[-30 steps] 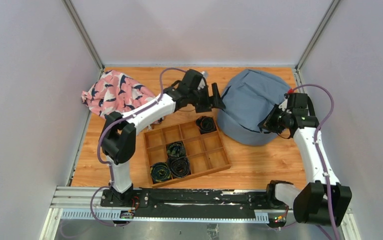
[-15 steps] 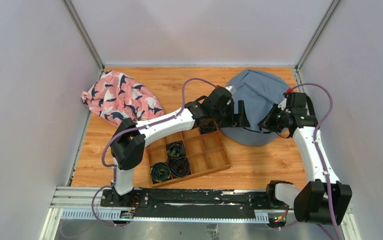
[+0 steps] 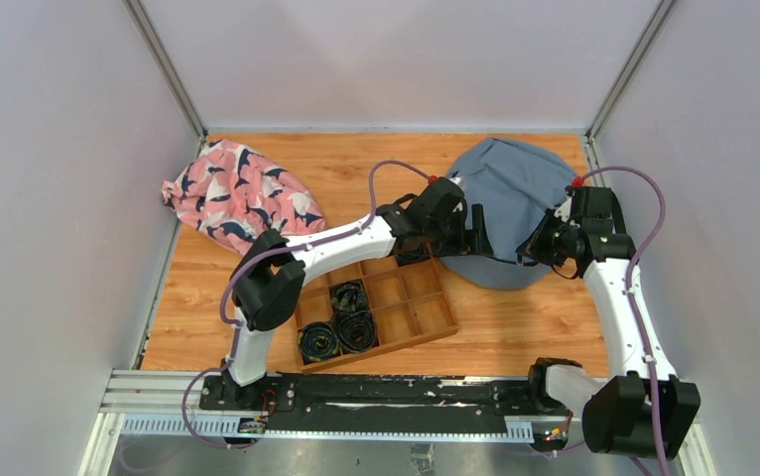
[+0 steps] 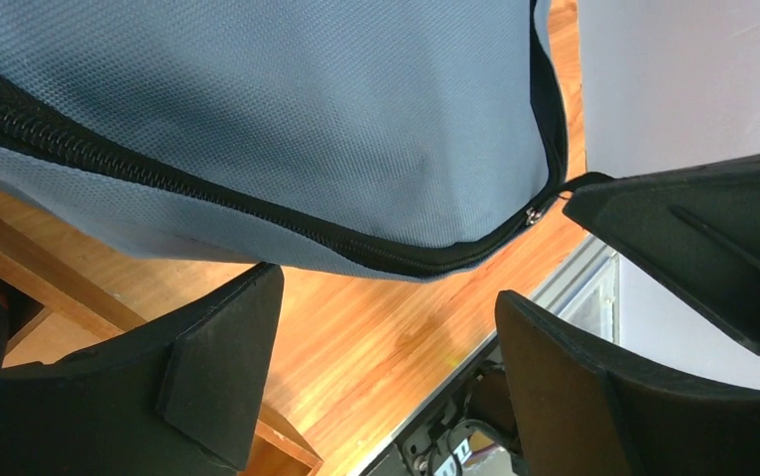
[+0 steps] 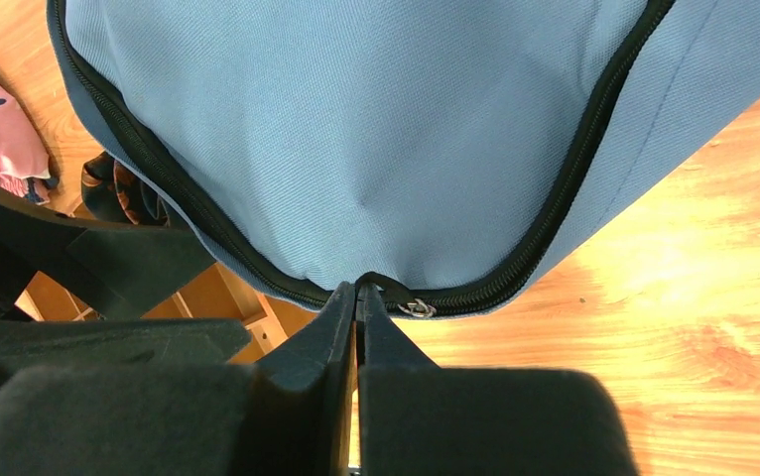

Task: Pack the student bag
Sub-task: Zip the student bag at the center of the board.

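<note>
pinching zipper pull (image 4: 555, 195) of student bag (image 5: 356, 129) in my right gripper (image 5: 356, 297) | my left gripper (image 4: 386, 297) spread, just beside its zipper edge

Slate-blue student bag (image 3: 515, 188) — black zipper trim (image 5: 569, 188)

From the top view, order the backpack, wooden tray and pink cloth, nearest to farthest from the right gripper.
1. Backpack: at the right gripper, which pinches its edge.
2. Wooden tray: to its left, mid-table.
3. Pink cloth: far left corner.
</note>
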{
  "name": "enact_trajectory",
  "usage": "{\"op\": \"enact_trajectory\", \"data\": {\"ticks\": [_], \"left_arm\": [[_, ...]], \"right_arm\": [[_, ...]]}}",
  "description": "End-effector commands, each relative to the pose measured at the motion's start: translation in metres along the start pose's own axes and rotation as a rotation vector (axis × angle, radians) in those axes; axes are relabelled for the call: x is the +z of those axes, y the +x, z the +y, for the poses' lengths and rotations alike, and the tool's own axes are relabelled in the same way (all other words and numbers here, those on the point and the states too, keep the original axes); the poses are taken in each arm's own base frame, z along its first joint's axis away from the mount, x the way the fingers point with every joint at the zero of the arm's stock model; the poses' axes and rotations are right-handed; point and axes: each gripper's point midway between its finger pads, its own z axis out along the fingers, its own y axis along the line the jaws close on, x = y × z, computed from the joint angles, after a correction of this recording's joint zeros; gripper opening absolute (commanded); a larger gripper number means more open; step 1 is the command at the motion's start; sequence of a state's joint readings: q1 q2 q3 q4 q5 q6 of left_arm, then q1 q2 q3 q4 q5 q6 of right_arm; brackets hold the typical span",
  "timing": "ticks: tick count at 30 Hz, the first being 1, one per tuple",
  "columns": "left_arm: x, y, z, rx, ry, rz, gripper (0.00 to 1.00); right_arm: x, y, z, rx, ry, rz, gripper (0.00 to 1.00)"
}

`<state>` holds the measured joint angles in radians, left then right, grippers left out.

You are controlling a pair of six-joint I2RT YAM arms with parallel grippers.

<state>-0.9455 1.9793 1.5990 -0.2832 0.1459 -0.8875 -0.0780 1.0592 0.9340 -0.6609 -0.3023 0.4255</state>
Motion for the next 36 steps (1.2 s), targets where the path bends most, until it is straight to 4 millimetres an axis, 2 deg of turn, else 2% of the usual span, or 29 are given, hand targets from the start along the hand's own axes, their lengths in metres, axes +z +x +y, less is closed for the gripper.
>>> {"op": "enact_trajectory", "data": {"ticks": [1,6,11,13,16,17,18,21,24,30,34,36], "left_arm": [[0.014,-0.008,0.004,-0.009,-0.004,-0.033,0.83],[0.02,-0.009,0.008,-0.023,-0.006,-0.019,0.67],[0.024,-0.012,0.008,-0.008,0.008,-0.036,0.58],[0.024,-0.016,0.01,-0.007,0.002,-0.046,0.47],[0.021,-0.023,0.013,-0.021,0.008,-0.049,0.22],[0.02,-0.024,0.013,-0.024,0.013,-0.049,0.11],[0.019,-0.026,0.012,-0.023,0.024,-0.049,0.06],[0.019,-0.028,0.015,-0.024,0.051,-0.052,0.0],[0.018,-0.031,0.023,-0.012,0.04,-0.043,0.0],[-0.002,-0.051,0.05,0.002,0.017,-0.08,0.0],[-0.016,-0.071,0.078,0.044,-0.055,-0.081,0.0],[-0.023,-0.081,0.085,0.037,-0.043,-0.084,0.0]], "right_arm": [[-0.009,-0.006,0.003,-0.032,0.011,-0.026,0.0],[-0.009,-0.007,0.003,-0.042,0.011,-0.028,0.0],[-0.01,-0.008,0.005,-0.059,-0.002,-0.028,0.0],[-0.009,-0.008,0.005,-0.061,-0.003,-0.026,0.0],[-0.007,-0.006,0.004,-0.06,-0.001,-0.018,0.0],[-0.006,-0.006,0.004,-0.059,0.0,-0.015,0.0],[-0.006,-0.005,0.004,-0.059,-0.001,-0.013,0.0],[-0.006,-0.007,0.005,-0.072,-0.007,-0.013,0.0],[-0.009,-0.011,0.0,-0.08,0.03,-0.027,0.0],[-0.013,-0.01,-0.05,-0.017,0.282,-0.08,0.0],[-0.01,-0.008,-0.057,0.014,0.306,-0.07,0.0],[-0.009,-0.008,-0.057,0.022,0.306,-0.066,0.0]]}}
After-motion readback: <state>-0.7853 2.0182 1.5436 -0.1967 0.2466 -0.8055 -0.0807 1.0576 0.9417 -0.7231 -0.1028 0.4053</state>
